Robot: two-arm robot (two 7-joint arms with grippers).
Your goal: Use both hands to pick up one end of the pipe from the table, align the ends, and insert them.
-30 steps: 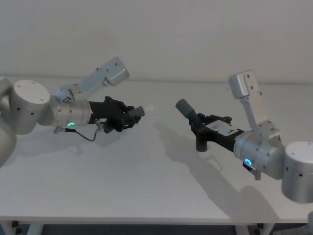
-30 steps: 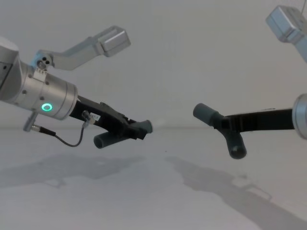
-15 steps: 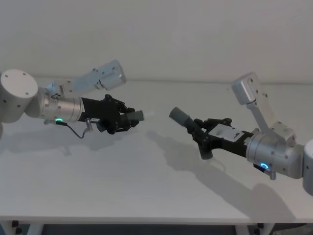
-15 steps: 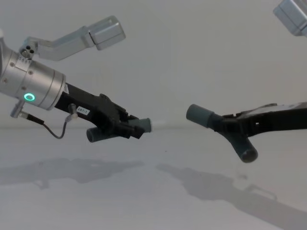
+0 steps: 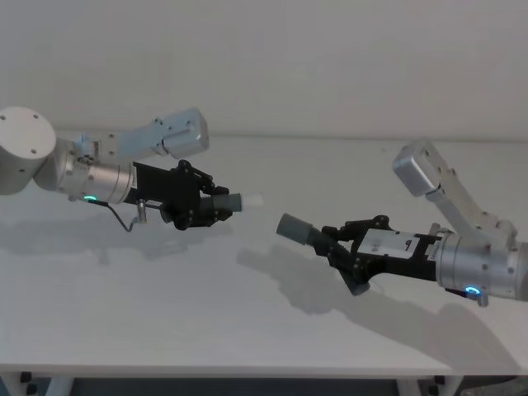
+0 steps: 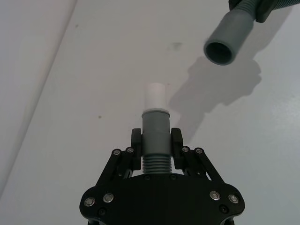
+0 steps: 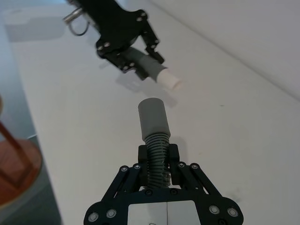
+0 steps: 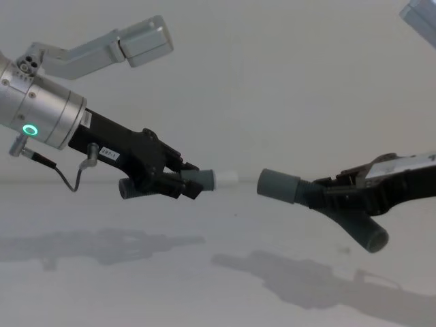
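while both pieces hang above the table (image 5: 206, 322), left gripper (image 5: 216, 204): pinching the white-tipped piece (image 5: 233, 200) by its ribbed neck
white tip (image 5: 253, 200): juts past the jaws, pointing rightward
gap: tip and mouth near, apart, not lined up
collared mouth (image 5: 290, 227): open, facing the tip
right gripper (image 5: 334, 242): clamped on the ribbed part of the elbow piece (image 8: 368, 235)

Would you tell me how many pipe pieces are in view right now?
2. The white-tipped piece is held in the left end effector; the elbow piece is held in the right end effector, their facing ends apart. No other piece shows.
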